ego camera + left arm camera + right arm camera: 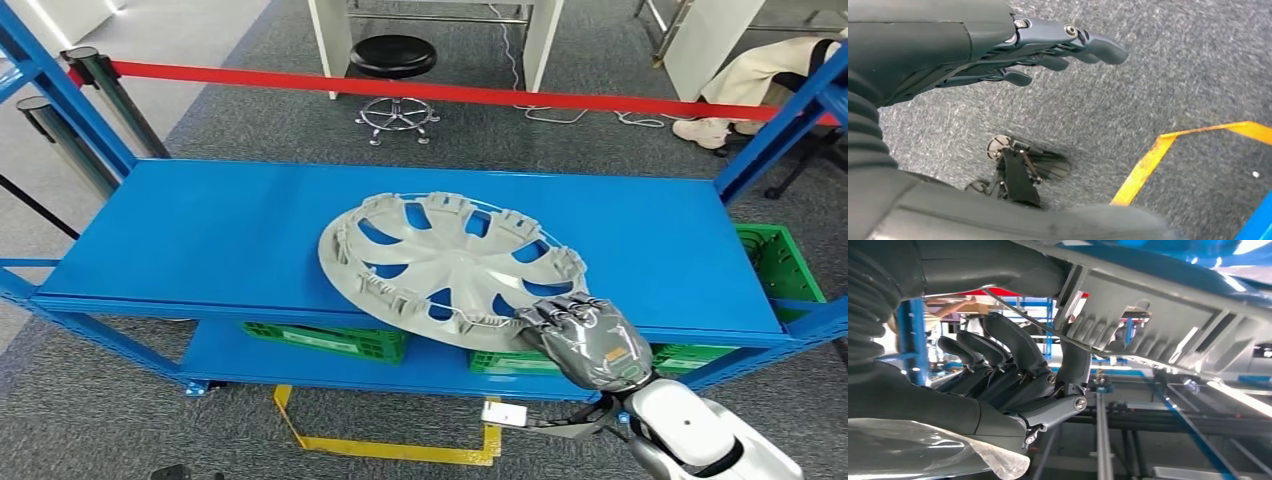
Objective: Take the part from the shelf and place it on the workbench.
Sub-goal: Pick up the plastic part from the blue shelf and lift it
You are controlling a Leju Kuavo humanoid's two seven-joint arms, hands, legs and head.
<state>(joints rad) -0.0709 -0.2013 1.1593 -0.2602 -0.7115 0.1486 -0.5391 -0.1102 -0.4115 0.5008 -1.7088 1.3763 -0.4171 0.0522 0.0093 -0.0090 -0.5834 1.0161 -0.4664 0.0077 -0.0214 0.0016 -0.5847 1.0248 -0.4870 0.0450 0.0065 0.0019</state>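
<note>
The right robot hand (pixel 585 335) has a glossy grey back shell and dark, segmented fingers (pixel 1013 347) joined by silver screws. Behind it sits a grey ribbed cover, then a smooth white forearm casing with a black band at the wrist. The left robot hand (pixel 1013 55) shows slate-grey linked fingers with rounded tips, small screw heads and a dark ribbed cuff.

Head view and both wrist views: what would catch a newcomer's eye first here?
The large grey plastic wheel cover lying on the blue metal shelf, its near edge overhanging the front. The right hand grips that edge, fingers curled over the rim. Behind the shelf, a red barrier tape stretches across; the left hand hangs above grey carpet.
</note>
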